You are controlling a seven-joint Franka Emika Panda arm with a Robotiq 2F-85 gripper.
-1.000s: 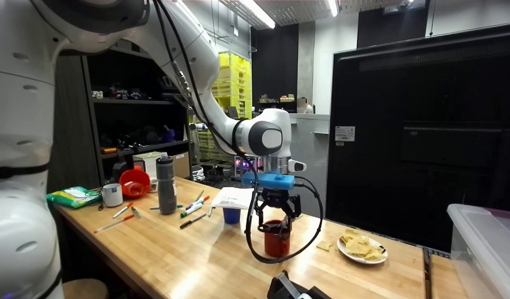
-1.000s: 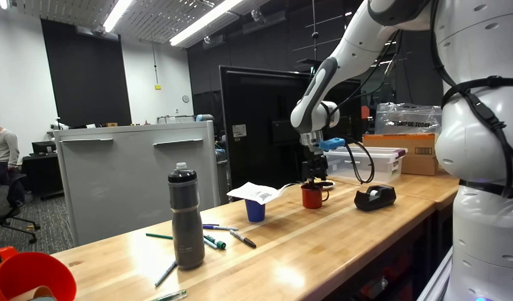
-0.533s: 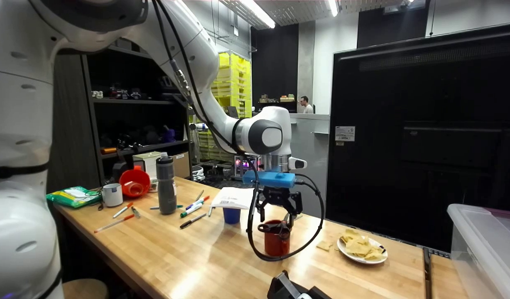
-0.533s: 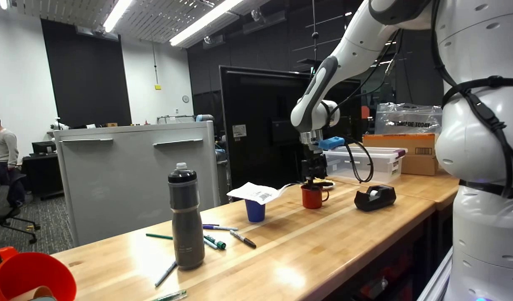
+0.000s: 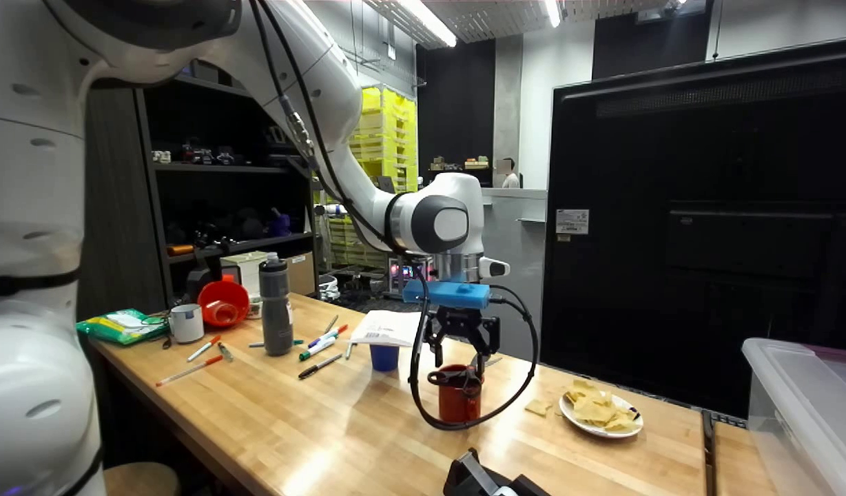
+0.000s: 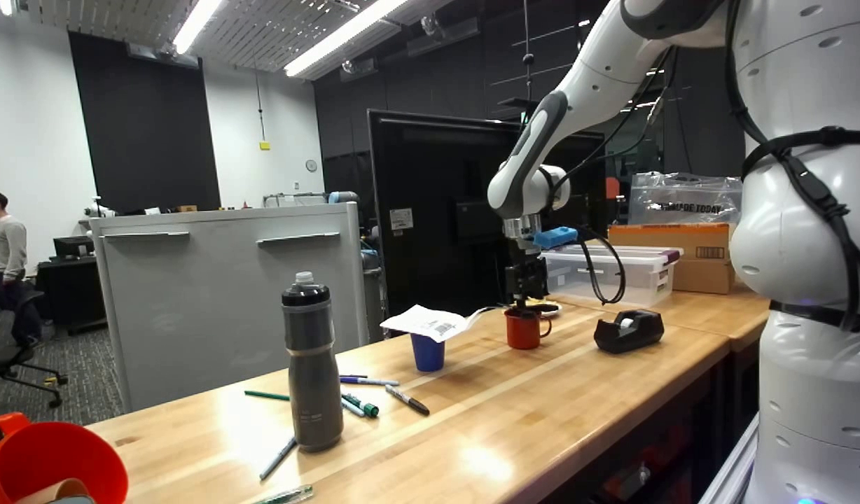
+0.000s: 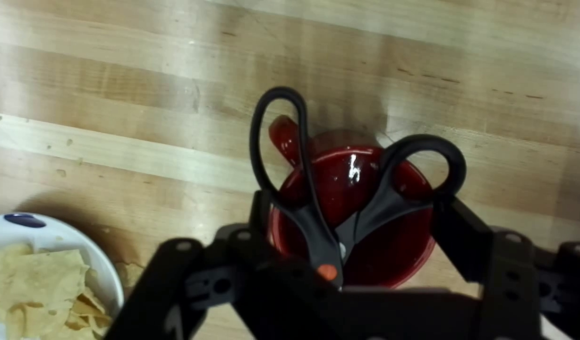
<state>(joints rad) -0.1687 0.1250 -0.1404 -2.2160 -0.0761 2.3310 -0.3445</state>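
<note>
Black-handled scissors (image 7: 318,236) with an orange dot stand handles-up in a red mug (image 5: 459,405). Their handles are spread over the rim, and the lower blades are hidden. My gripper (image 7: 353,205) is open just above the mug, pointing down. In the wrist view one finger lies at the left handle loop and the other at the right loop; whether they touch cannot be told. In both exterior views the mug stands upright on the wooden table under the gripper (image 6: 524,302).
A blue cup (image 5: 384,358) with a white paper (image 5: 387,326) on top stands beside the mug. A plate (image 5: 612,432) of chips and a black tape dispenser (image 6: 629,332) are near. Farther off are a grey bottle (image 6: 312,378), several pens and a clear bin (image 6: 608,276).
My gripper has risen slightly over the mug, and its fingers have drawn a little closer together since half a second ago. The mug and scissors look the same.
</note>
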